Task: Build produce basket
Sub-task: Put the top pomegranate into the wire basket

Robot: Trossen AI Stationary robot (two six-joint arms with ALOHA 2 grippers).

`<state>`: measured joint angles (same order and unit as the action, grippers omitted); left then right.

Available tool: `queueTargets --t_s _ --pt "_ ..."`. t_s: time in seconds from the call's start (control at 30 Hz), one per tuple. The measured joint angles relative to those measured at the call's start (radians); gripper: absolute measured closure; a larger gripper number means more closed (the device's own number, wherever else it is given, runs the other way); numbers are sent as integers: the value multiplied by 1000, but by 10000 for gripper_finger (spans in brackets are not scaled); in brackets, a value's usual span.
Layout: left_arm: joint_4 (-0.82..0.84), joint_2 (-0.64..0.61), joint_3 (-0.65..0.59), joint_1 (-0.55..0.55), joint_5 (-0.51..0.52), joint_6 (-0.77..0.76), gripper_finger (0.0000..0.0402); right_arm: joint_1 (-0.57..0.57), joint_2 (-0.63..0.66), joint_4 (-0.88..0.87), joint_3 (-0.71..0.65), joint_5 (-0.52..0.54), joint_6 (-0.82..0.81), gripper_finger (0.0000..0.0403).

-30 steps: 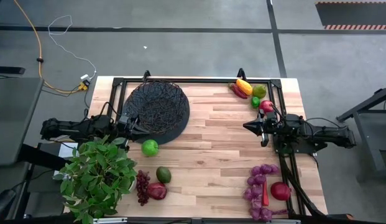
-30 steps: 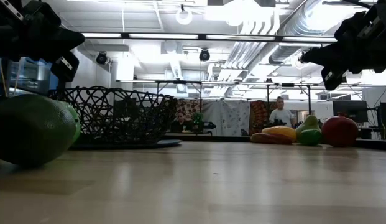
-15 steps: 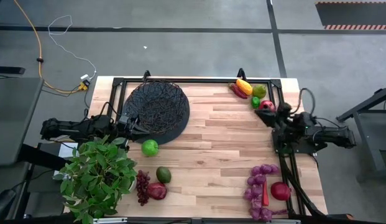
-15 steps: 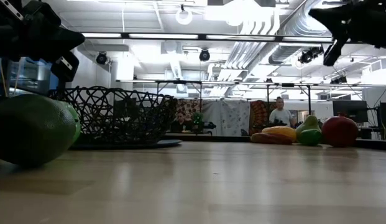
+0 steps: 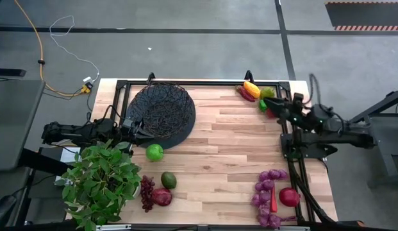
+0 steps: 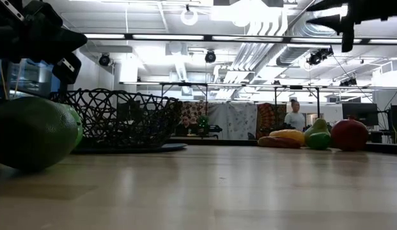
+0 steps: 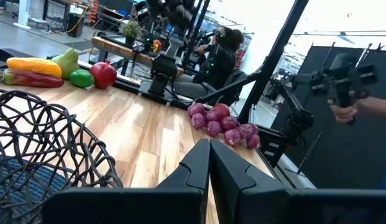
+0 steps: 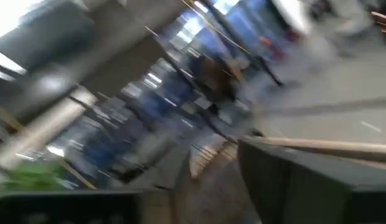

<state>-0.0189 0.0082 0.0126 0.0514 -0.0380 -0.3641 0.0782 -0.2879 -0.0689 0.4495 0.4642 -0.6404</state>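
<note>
Basket (image 5: pixel 161 110) sits upper left of the counter (image 5: pixel 224 141) in the high view, nothing visible in it. Left hand (image 5: pixel 136 126) rests at the basket's lower-left rim, fingers (image 7: pixel 208 163) pressed closed, holding nothing. In the low view the left hand (image 6: pixel 65 48) hangs dark at upper left, above the basket (image 6: pixel 118 118).

Right hand (image 5: pixel 273 101) is at the upper right of the counter, raised over the produce cluster there; it is partly open, right wrist view is all blur. In the low view it shows at top right (image 6: pixel 326 19), well above the counter.

Produce, all outside the basket:
- upper right: yellow pepper (image 5: pixel 251 88), red chili (image 5: pixel 245 94), green fruit (image 5: pixel 267 94), another green one (image 5: pixel 263 104) just below, partly under the right hand.
- lower left: green apple (image 5: pixel 154 152) just below the basket, avocado (image 5: pixel 168 180), dark grapes (image 5: pixel 147 192) touching a red pomegranate (image 5: pixel 162 197).
- lower right: string of purple onions (image 5: pixel 266 186), red pomegranate (image 5: pixel 289 196), thin red chili (image 5: pixel 273 203) between them.

Potted plant (image 5: pixel 99 183) at lower-left edge. Person (image 6: pixel 294 117) standing in the room behind, low view.
</note>
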Motion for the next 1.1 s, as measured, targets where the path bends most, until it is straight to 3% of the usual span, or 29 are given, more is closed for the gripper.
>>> queueTargets --t_s 0.13,0.27,0.4,0.5,0.63,0.8,1.1 --pt "0 0 0 0 0 0 401 4 -178 -298 185 78 -95 181" --pt "0 0 0 0 0 0 401 70 -356 -617 352 84 -198 112" --pt "0 0 0 0 0 0 401 217 -521 -1034 508 70 -405 92" --pt "0 0 0 0 0 0 401 328 -613 -1225 564 -14 -433 91" --pt "0 0 0 0 0 0 401 430 -683 -1253 551 -70 -376 91" --pt "0 0 0 0 0 0 401 538 -723 -1246 472 -47 -391 91" --pt "0 0 0 0 0 0 401 658 -688 -1084 314 -52 -510 91"
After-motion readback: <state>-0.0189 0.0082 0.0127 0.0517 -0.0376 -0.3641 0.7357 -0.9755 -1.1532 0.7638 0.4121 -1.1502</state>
